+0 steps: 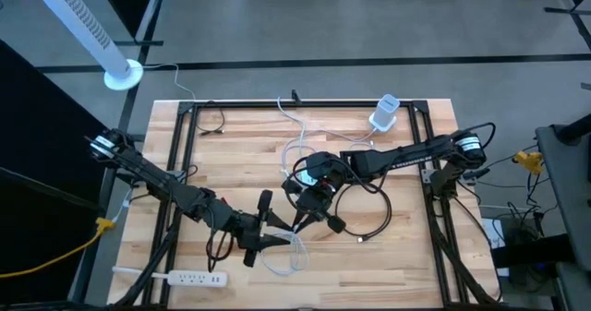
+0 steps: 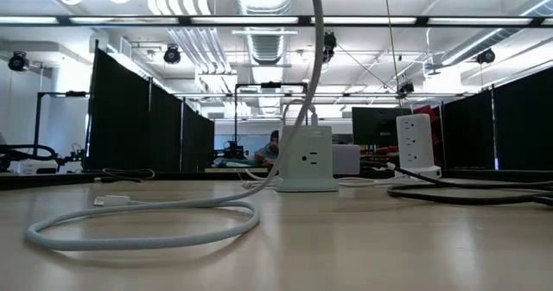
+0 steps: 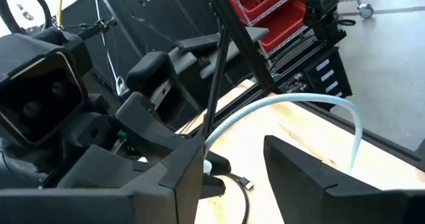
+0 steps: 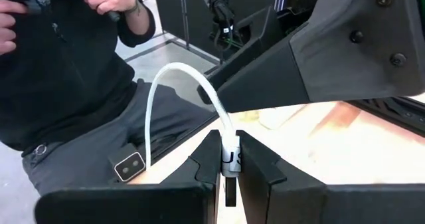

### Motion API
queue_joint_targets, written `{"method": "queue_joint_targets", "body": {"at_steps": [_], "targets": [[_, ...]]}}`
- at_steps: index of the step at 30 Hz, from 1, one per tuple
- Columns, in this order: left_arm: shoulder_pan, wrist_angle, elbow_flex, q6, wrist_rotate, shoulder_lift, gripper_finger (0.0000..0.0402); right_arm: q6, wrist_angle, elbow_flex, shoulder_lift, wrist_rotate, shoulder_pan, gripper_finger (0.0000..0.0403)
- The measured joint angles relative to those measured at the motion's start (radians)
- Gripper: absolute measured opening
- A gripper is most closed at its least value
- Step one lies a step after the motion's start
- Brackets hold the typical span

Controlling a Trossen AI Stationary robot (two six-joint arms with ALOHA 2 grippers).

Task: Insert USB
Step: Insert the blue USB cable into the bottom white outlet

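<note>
We read only the dark letters "US", partly hidden, on the white USB plug (image 4: 229, 159).

We see the white USB plug on its thin white braided cable (image 4: 230, 159) pinched upright between the closed fingers of the right gripper (image 4: 229, 167), its dark metal tip poking out just below them. From the plug the cable arches up and away in a loop, passing between the parted fingers of the left gripper (image 3: 232, 177), touching neither.
</note>
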Motion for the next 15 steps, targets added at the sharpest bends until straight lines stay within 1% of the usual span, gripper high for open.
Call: {"method": "queue_joint_targets", "body": {"at_steps": [6, 10, 15], "targets": [[0.017, 0.021, 0.000, 0.054, 0.005, 0.000, 0.0120, 0.000, 0.001, 0.000, 0.001, 0.004, 0.000, 0.0020], [0.061, 0.020, 0.000, 0.043, 0.012, 0.016, 0.0096, 0.011, -0.004, -0.001, 0.008, 0.004, 0.000, 0.0020], [0.072, 0.020, 0.000, 0.042, 0.030, 0.021, 0.0068, 0.012, -0.008, -0.002, 0.008, 0.003, 0.000, 0.0020]]}}
